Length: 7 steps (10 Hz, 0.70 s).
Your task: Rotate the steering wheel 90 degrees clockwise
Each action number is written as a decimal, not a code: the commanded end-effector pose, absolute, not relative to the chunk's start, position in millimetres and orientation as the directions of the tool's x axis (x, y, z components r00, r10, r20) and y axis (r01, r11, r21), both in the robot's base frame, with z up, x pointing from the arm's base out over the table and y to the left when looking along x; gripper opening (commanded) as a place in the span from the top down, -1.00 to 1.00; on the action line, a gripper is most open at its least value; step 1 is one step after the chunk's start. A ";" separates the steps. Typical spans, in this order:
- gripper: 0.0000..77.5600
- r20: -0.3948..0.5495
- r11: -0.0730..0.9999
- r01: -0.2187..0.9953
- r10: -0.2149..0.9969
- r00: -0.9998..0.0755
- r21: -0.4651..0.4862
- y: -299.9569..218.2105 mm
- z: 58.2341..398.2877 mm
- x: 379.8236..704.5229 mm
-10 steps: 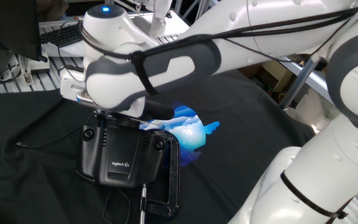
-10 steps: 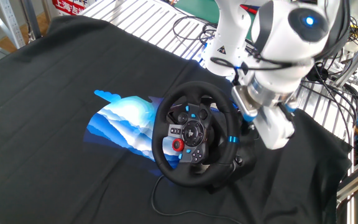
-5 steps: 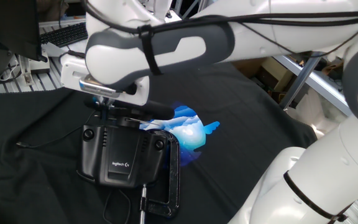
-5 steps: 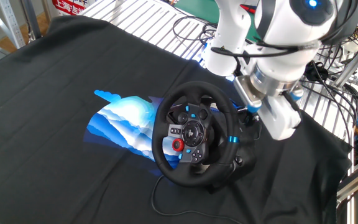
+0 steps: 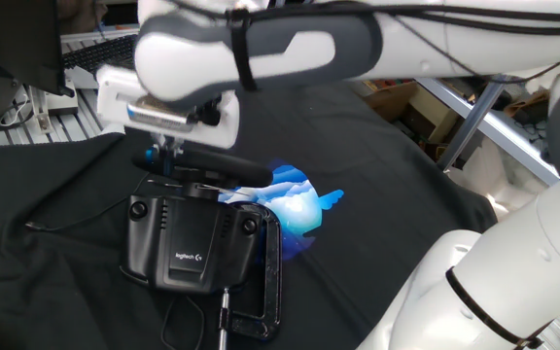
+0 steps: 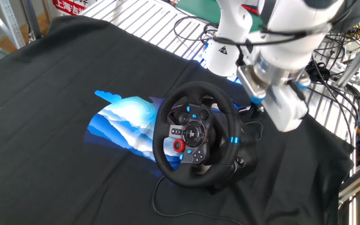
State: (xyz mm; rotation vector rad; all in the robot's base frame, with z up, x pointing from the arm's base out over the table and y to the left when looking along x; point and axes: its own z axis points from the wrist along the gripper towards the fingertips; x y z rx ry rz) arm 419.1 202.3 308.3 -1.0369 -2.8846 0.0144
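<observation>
The gripper (image 5: pixel 166 156) hangs in the air just above the back of the steering wheel (image 6: pixel 195 133). It is not touching the wheel. In one fixed view its thin fingers (image 5: pixel 175 148) stick down from the big white hand part, and they sit close together with nothing between them. I cannot tell for sure if they are shut all the way. In the other fixed view the fingers are hidden behind the white hand part.

The steering wheel is black and round. In the other fixed view it faces us, near the middle of the table. A small light-blue stripe (image 6: pixel 234 139) sits at about 3 o'clock on its rim. A red knob (image 6: pixel 178 146) is on its face at about 8 o'clock.

In one fixed view the wheel is seen from behind, and the black boxy base (image 5: pixel 192 240) with the Logitech logo stands in front of it. A metal clamp (image 5: pixel 261 292) sits at about 5 o'clock from the base.

A black cloth (image 6: pixel 61 81) covers the table. A blue and white picture (image 6: pixel 127 122) lies on the cloth at 9 o'clock from the wheel.
</observation>
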 end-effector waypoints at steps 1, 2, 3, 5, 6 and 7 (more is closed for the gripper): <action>0.96 0.088 0.776 0.629 0.630 -0.772 -0.037 198.9 335.1 425.0; 0.96 0.087 0.762 0.647 0.647 -0.757 -0.040 199.5 337.5 427.6; 0.96 0.081 0.757 0.652 0.654 -0.752 -0.045 200.0 337.8 430.0; 0.96 0.063 0.737 0.674 0.676 -0.735 -0.049 198.9 335.4 434.7; 0.96 0.062 0.727 0.685 0.687 -0.724 -0.053 198.7 334.8 436.6; 0.96 0.060 0.681 0.730 0.732 -0.679 -0.057 199.7 335.7 441.2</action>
